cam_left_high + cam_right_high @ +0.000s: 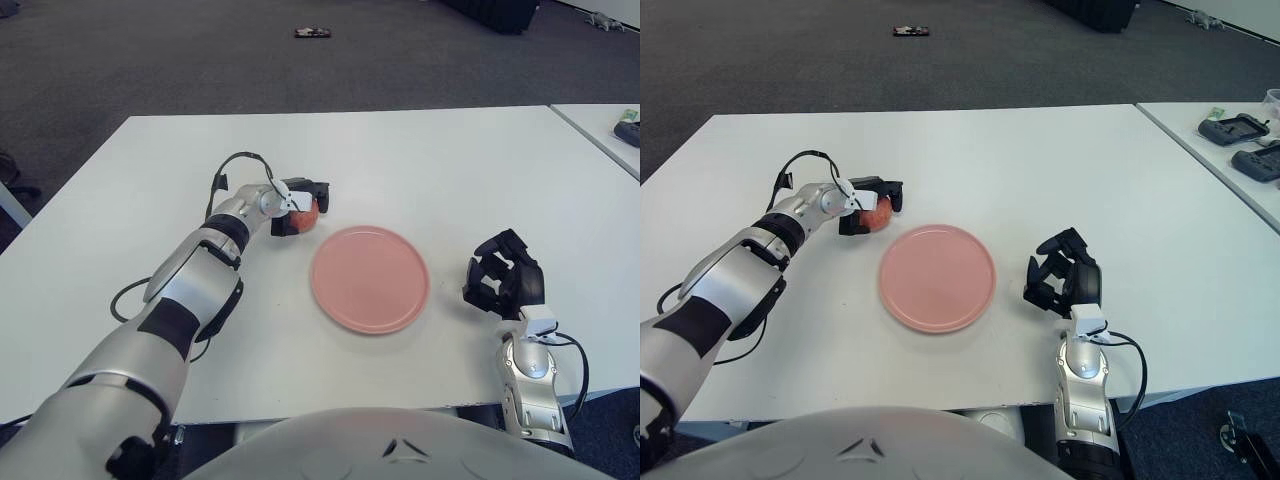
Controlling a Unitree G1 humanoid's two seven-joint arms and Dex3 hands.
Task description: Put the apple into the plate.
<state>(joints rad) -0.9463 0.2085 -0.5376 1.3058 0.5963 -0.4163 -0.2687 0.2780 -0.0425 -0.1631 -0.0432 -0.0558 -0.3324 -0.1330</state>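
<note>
Apple (304, 214) mostly hidden in left hand's (298, 205) curled grip, just beyond-left of plate (369, 278) rim, right hand (503, 279) curled empty to plate's right, bare table (450, 170) around.

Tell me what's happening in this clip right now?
The robot's left hand has its fingers closed around the red apple, just to the upper left of the pink plate on the white table. The apple is not yet over the plate, which holds nothing. Whether the apple is lifted off the table cannot be told. The right hand shows to the right of the plate, fingers curled and holding nothing.
</note>
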